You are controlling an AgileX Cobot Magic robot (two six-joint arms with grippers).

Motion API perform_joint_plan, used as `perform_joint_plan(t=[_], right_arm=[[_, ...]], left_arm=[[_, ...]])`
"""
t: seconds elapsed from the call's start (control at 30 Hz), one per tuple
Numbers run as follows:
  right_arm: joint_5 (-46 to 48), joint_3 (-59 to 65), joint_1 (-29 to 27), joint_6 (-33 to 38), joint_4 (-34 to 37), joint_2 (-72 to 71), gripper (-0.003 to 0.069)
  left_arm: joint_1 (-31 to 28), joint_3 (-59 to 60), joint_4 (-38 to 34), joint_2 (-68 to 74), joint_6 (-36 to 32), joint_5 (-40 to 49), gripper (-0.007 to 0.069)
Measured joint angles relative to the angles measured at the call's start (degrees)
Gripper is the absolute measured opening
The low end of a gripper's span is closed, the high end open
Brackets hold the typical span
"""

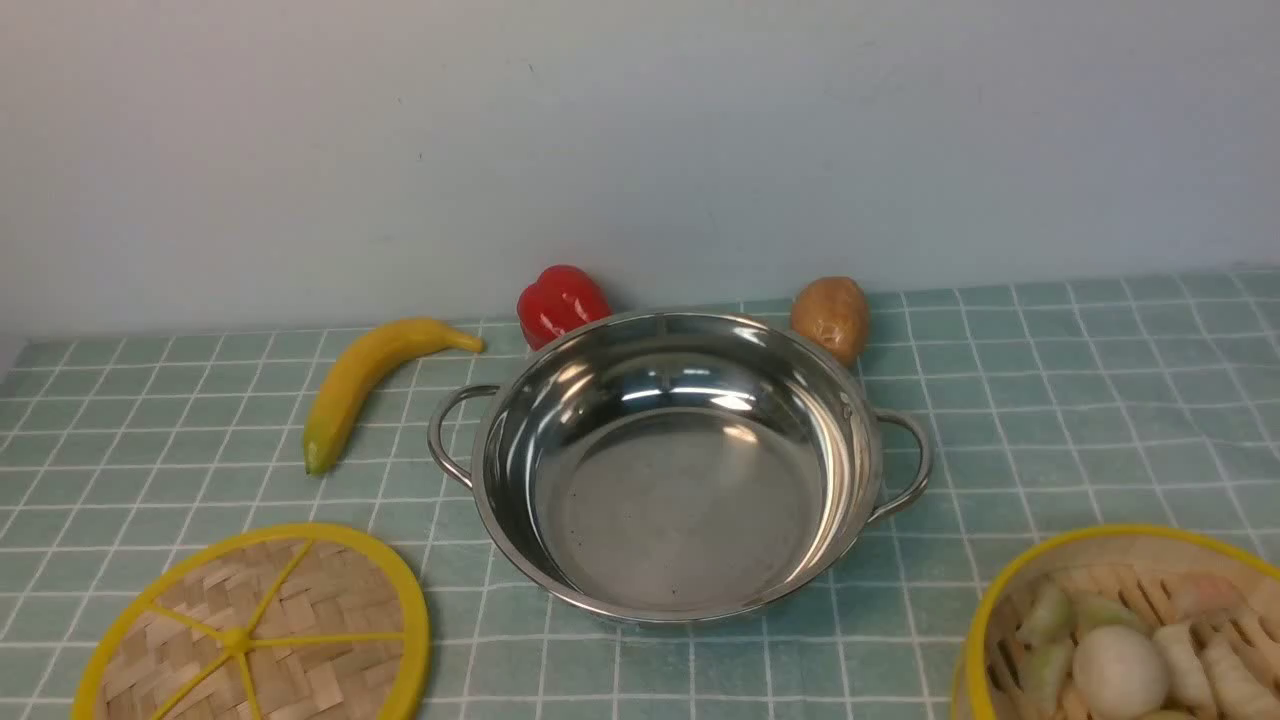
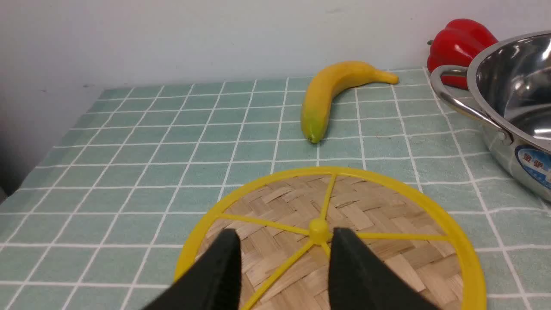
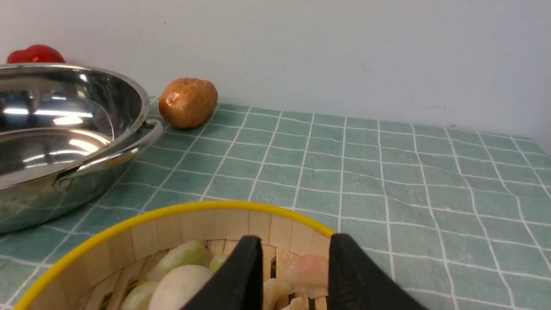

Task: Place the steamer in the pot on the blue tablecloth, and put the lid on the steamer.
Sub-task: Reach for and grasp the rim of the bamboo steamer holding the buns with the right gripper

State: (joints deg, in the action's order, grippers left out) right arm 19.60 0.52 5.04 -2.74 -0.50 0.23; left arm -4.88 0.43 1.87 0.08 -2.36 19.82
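The left gripper is standing open over the lid, its black fingers apart on either side of the yellow hub and holding nothing. The right gripper is likewise standing open and empty over the steamer.

The lid is lying flat at the near left of the tablecloth, showing woven bamboo strips, a yellow rim and yellow spokes. The steamer is sitting at the near right, carrying pale rounded food pieces on its slatted floor inside a wooden wall.

The pot, polished steel and empty, is resting between them at the centre, its looped handles pointing left and right. Bare cloth is separating it from both lid and steamer.

A banana is lying left of the pot. A pepper and a potato are sitting just behind its rim, near the wall.
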Motion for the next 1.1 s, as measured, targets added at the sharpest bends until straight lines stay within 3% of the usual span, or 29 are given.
perform_joint_plan(t=[0.93,1.1], right_arm=[[-0.15,0.00,0.00,2.32,-1.35,0.00,0.0243],[-2.29,-3.79,0.00,-1.89,1.41,0.69,0.0243]], left_arm=[[0.00,0.00,0.00,0.00,0.00,0.00,0.0274],[0.00,0.00,0.00,0.00,0.00,0.00,0.0274]])
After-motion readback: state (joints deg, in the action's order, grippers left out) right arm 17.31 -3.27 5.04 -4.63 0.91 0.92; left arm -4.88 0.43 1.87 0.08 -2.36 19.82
